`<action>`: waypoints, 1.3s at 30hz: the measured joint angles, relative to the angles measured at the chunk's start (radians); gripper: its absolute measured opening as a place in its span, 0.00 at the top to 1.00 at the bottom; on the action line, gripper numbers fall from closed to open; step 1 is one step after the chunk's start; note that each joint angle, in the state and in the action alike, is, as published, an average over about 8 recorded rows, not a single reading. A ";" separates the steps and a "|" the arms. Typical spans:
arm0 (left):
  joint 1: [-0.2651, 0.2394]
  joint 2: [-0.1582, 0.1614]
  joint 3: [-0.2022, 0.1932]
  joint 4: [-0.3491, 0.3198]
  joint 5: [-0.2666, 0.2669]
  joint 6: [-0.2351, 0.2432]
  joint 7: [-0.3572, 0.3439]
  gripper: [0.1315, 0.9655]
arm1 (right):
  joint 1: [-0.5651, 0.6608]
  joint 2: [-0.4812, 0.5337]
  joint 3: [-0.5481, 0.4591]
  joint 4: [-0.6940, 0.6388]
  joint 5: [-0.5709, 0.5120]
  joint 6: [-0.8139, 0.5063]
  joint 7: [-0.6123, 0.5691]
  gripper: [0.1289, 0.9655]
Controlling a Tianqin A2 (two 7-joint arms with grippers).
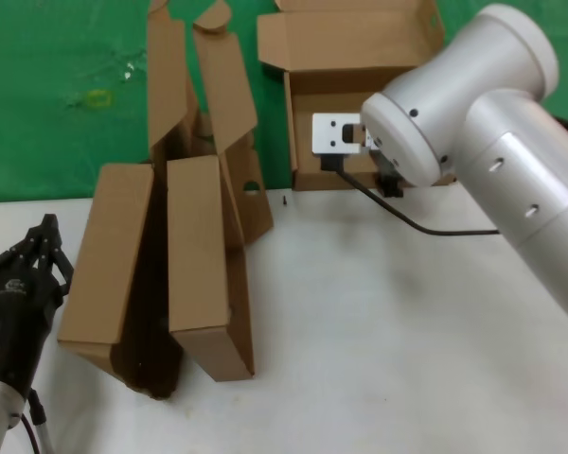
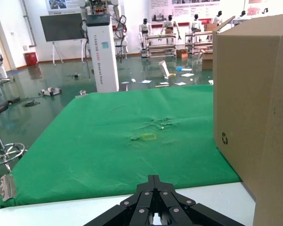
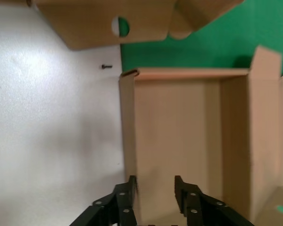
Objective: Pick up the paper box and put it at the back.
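The paper box (image 1: 350,76) is a shallow brown mailer lying open at the back, with its lid standing up behind it. It rests on the green cloth (image 1: 47,113), and its front wall is by the cloth's edge. My right arm (image 1: 473,132) reaches over it and hides most of the gripper in the head view. In the right wrist view my right gripper (image 3: 155,189) is open and holds nothing. One fingertip (image 3: 131,187) is by the box's front wall, and the other is over the box floor (image 3: 174,127). My left gripper (image 1: 44,244) is parked at the front left, shut and empty.
Two like brown cartons (image 1: 204,265) stand on edge together left of centre on the white table (image 1: 388,322). One has a round hole (image 3: 118,26). A small dark screw (image 1: 284,200) lies by the cloth's edge. A carton (image 2: 254,103) stands close beside the left gripper (image 2: 153,180).
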 joint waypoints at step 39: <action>0.000 0.000 0.000 0.000 0.000 0.000 0.000 0.96 | -0.304 0.160 0.486 0.498 0.392 0.275 0.039 0.06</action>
